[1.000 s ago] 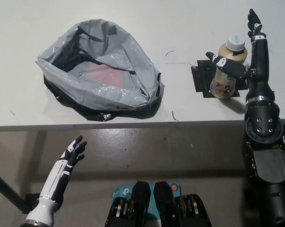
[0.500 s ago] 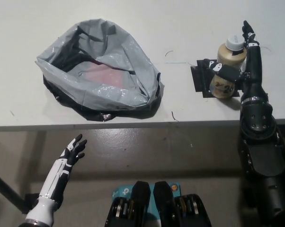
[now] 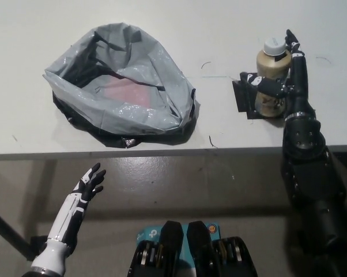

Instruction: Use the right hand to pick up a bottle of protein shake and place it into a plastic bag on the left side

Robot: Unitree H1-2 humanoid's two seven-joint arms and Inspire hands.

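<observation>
Since a second ago the right hand (image 3: 280,81) has drawn leftward along the tabletop (image 3: 231,23) and pushed the protein shake bottle (image 3: 271,78) with it, so that the bottle now stands a little farther from the right edge than before. Its fingers are open and straight beside the bottle's tan body, one lying across the front of the label and another reaching up beside the white cap. The bottle is upright, over a dark patch (image 3: 245,95) on the tabletop close to the front edge on the right side; whether its base touches the surface cannot be told. The black forearm rises over the front edge just behind it.

The plastic bag (image 3: 121,86), black outside and grey within, lies open and crumpled on the left half of the tabletop, well apart from the bottle, with something reddish showing inside its mouth. It has not shifted.

The left hand (image 3: 90,183) rests below the front edge at lower left, off the tabletop, fingers spread and holding nothing, as before.
</observation>
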